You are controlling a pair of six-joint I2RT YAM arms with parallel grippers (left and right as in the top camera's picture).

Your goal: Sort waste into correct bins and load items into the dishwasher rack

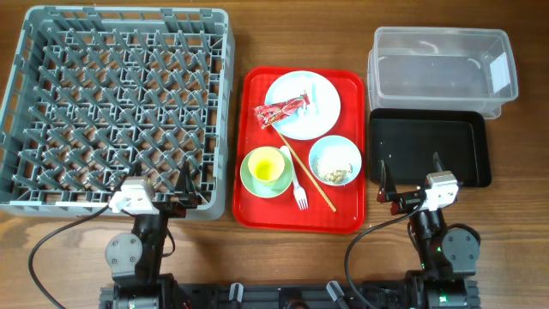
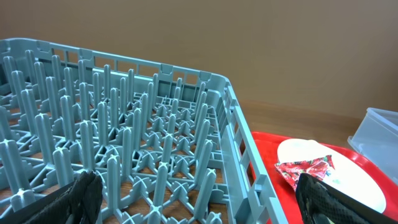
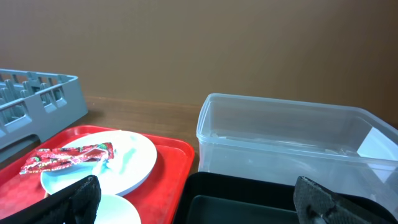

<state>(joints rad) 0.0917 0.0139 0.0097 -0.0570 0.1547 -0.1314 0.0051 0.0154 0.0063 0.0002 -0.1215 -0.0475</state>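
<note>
Left gripper (image 1: 160, 181) and right gripper (image 1: 410, 175) are seen overhead spread apart, empty. On the red tray (image 1: 257, 210), the wrapper (image 1: 281, 111) is held by the plate (image 1: 317, 107), the yellow cup (image 1: 266, 163) by the green bowl (image 1: 249, 182), and crumbs (image 1: 336, 174) by the small bowl (image 1: 317, 150). At the left wrist the rack (image 2: 239, 124) is shown; at the right, the clear tub (image 3: 280, 140) behind the black tray (image 3: 239, 188).

Bare desk (image 1: 283, 262) lies open along the near edge; the rack (image 1: 221, 129) walls off the left, the red tray (image 1: 257, 215) fills the middle.

No legible text in any view. Red snack wrapper (image 1: 280, 110) on white plate (image 1: 319, 96), tray's 12 o'clock: pale print, unreadable. White sticker (image 1: 497, 74), clear tub (image 1: 429, 33) 3 o'clock end: blank or unreadable.
</note>
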